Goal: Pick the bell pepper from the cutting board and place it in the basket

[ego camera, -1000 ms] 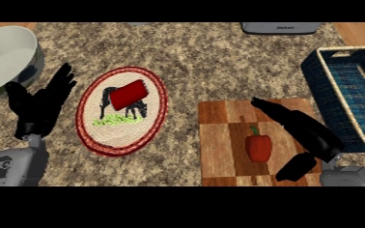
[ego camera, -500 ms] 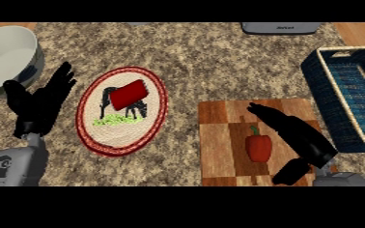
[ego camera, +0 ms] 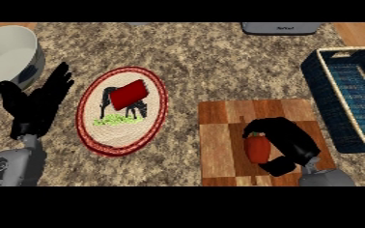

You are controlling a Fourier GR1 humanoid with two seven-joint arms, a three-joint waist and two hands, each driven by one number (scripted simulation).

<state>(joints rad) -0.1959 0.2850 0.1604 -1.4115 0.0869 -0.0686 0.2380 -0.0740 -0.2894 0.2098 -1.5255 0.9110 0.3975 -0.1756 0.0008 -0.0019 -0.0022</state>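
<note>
Grasp step | we see right hand (ego camera: 287, 144) curled round bell pepper (ego camera: 257, 147), pepper on cutting board (ego camera: 217, 140) | left hand (ego camera: 39, 104) open, resting at left edge | next, we judge: lift, carry right to basket (ego camera: 341, 101) | vs 1.0 s ago: right hand fingers were spread beside pepper, now closed on it

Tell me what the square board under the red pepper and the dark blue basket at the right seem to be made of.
The square cutting board looks like wood: checkered blocks of light and reddish brown with grain lines, matte finish. The dark blue rectangular basket looks woven, its walls showing a crosshatched texture, with a pale tan rim that could be cane or fabric binding; the view leaves the exact fibre open.
</note>
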